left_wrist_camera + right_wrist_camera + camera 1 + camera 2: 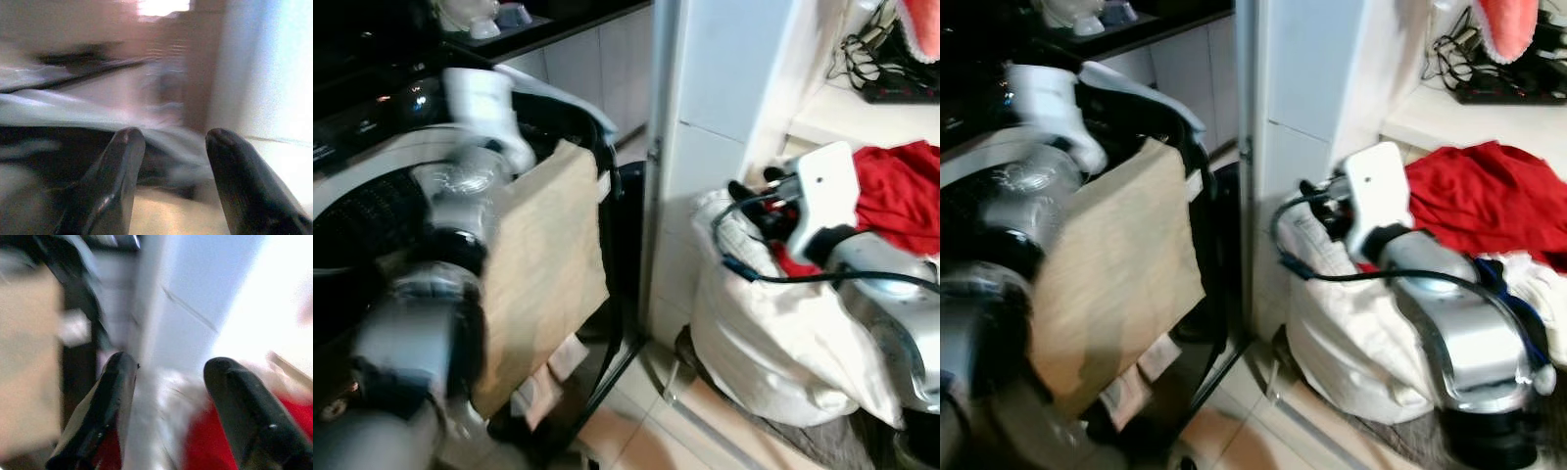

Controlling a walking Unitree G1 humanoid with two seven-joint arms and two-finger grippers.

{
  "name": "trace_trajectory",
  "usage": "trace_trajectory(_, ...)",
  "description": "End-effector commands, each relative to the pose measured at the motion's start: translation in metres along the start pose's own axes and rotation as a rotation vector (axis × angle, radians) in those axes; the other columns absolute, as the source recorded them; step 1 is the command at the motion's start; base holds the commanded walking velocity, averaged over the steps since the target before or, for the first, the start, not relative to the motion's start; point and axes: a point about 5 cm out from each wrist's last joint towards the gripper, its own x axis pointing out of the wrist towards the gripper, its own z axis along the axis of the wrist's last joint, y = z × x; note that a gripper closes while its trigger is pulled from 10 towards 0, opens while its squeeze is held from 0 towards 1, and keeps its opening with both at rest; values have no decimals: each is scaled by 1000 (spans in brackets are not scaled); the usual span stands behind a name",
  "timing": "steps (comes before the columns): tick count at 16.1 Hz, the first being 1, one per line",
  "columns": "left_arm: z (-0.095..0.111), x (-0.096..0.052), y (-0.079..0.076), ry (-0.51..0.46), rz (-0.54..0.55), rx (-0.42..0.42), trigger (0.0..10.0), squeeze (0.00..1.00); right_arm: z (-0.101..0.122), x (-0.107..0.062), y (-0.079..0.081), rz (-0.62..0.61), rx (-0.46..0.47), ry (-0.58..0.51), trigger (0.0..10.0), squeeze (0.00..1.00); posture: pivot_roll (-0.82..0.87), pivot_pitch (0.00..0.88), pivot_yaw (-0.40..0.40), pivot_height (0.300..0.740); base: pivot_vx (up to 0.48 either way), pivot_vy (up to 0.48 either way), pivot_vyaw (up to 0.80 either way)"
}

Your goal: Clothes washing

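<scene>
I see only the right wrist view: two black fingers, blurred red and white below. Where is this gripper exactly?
Observer: The right gripper is over a white laundry bag on the floor, at red cloth.
Operator: Is it holding anything?
Observer: No, its fingers are apart, with nothing between them.
Operator: And the left arm?
Observer: The left gripper is raised over the washer, open and empty; a beige cloth hangs over the washer's side.
</scene>
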Motion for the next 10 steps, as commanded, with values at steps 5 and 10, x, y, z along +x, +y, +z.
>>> trace_trajectory(5,-11,-44,-55,60,-470,3,10000,0,-8,-46,-44,31,-205,326,10000,1000,-105,0,68,740,0,0,0)
trace_trajectory(10,-13,-73,-88,146,-634,-134,10000,0,-11,-75,-65,-38,-237,458,10000,1000,-111,0,74,740,0,0,0)
